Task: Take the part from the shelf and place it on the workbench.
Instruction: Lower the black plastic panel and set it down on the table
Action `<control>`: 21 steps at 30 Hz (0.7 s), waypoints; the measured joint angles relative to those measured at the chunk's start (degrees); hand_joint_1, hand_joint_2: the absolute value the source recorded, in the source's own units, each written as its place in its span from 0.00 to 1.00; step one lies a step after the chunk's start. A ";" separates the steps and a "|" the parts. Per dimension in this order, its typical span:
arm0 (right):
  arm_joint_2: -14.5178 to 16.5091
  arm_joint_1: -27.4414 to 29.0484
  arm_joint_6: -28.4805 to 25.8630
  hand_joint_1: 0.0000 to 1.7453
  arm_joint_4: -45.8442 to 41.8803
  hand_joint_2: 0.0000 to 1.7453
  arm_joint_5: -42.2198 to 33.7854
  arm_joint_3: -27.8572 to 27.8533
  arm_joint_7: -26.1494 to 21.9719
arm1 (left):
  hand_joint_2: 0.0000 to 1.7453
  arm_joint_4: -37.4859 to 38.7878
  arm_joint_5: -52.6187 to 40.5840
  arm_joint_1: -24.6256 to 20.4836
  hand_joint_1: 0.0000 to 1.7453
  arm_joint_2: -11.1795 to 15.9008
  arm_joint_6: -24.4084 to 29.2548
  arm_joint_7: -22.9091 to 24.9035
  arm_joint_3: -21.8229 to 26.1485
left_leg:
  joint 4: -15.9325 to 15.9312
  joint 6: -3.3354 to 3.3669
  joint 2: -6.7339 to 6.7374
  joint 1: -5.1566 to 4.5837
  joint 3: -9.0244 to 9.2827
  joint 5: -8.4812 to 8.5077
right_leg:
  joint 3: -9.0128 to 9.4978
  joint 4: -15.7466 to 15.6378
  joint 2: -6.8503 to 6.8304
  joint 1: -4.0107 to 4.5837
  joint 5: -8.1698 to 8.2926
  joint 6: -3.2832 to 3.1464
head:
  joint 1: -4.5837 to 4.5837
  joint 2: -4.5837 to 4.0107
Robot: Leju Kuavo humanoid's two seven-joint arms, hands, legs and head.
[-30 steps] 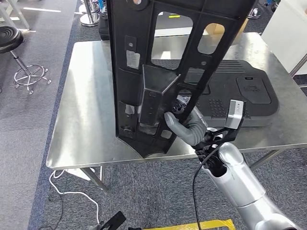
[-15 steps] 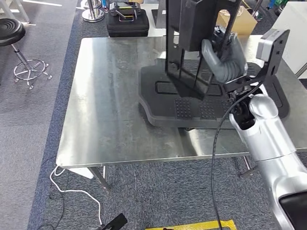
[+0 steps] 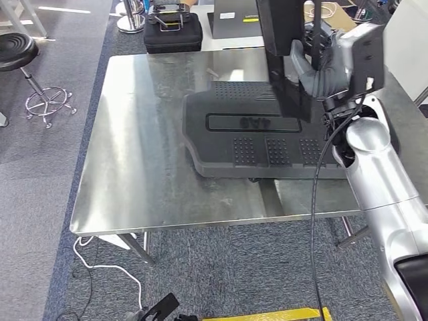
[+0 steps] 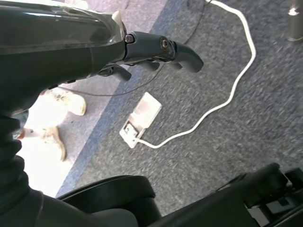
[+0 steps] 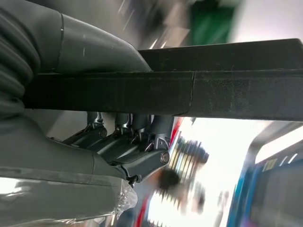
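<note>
Right hand (image 3: 323, 70) is gripping a black part (image 3: 283, 47) above the worktop (image 3: 146, 160).
Left hand (image 4: 157, 49) is hanging unclenched over floor cable (image 4: 228, 90); a white box (image 3: 252, 137) is lying underneath.

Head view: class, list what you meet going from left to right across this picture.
Black stool → black case on the floor behind the workbench → flat black part lying on the workbench → right hand holding the upright black part.

Site: you're in a workshop | cues: steel worktop (image 3: 151, 167), grey carpet floor (image 3: 30, 174), rolling stool (image 3: 20, 57), black equipment case (image 3: 173, 30), loose white cable (image 4: 221, 101)
</note>
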 joint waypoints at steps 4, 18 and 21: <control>0.34 -0.71 -14.17 1.00 2.40 1.00 23.62 3.55 3.09 | 1.00 0.00 -0.02 -0.06 0.00 0.02 -0.40 0.58 -0.07 | -11.84 -0.26 0.34 0.36 4.96 6.54 | -0.21 0.86 0.26 -0.03 -0.50 0.66 | 0.02 0.02; -0.63 -0.46 -34.77 1.00 20.10 1.00 69.48 5.68 14.04 | 1.00 0.00 0.00 -0.60 0.00 -0.53 -1.79 1.67 -1.61 | -14.47 2.00 -0.17 0.24 6.43 6.69 | -4.61 8.70 0.22 -0.05 -1.86 1.98 | 0.39 0.01; -1.69 -0.57 -35.35 1.00 22.05 1.00 74.44 4.87 16.73 | 1.00 0.00 -0.01 -0.73 0.00 -0.90 -2.05 1.79 -1.92 | -14.54 1.63 -0.30 0.13 6.37 6.53 | -1.17 1.28 0.30 0.44 0.32 1.32 | 0.35 0.00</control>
